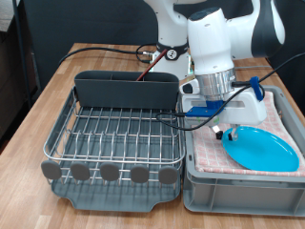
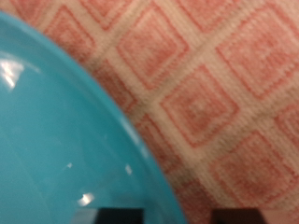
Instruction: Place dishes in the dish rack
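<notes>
1. In the exterior view you see the gripper (image 1: pixel 227 130) low over the grey tub (image 1: pixel 205 183) on the exterior view's right, just at the left edge of the blue plate (image 1: pixel 259 150).
2. The plate lies on the pink checked cloth (image 1: pixel 283 116) inside the tub, and it looks a little tilted, with one side resting higher on the cloth.
3. In the wrist view you find the plate filling only the left part of the picture, very close to the camera, with the checked cloth (image 2: pixel 215 93) beside it.
4. Two dark fingertips (image 2: pixel 120 216) appear at the edge of the wrist picture, one over the plate and one over the cloth, so the fingers stand spread with the rim between them; you cannot tell if they already touch it.
5. The dish rack (image 1: pixel 114 134) stands on the exterior view's left, just beside the tub, with its dark caddy (image 1: pixel 126 91) at the far side.
6. You see no dish on its wire grid.
</notes>
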Controlling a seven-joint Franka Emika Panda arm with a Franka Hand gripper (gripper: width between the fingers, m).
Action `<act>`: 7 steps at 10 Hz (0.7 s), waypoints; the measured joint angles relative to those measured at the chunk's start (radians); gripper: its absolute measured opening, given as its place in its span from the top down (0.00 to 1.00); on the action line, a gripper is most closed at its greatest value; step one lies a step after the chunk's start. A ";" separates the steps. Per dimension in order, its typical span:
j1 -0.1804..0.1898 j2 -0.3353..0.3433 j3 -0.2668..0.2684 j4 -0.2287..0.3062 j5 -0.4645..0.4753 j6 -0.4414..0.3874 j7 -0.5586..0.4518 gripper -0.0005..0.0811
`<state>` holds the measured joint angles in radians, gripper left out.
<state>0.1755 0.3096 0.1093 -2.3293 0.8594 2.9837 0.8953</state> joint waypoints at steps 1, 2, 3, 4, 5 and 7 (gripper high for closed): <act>-0.010 0.000 0.018 0.000 0.011 0.001 -0.034 0.90; -0.037 0.000 0.057 0.002 0.055 -0.003 -0.128 0.90; -0.070 -0.001 0.091 0.006 0.082 -0.029 -0.234 0.96; -0.090 -0.005 0.098 0.011 0.083 -0.074 -0.284 0.96; -0.097 -0.008 0.097 0.015 0.083 -0.098 -0.294 0.96; -0.098 -0.012 0.092 0.016 0.080 -0.121 -0.281 0.96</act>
<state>0.0773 0.2974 0.2009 -2.3136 0.9398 2.8631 0.6147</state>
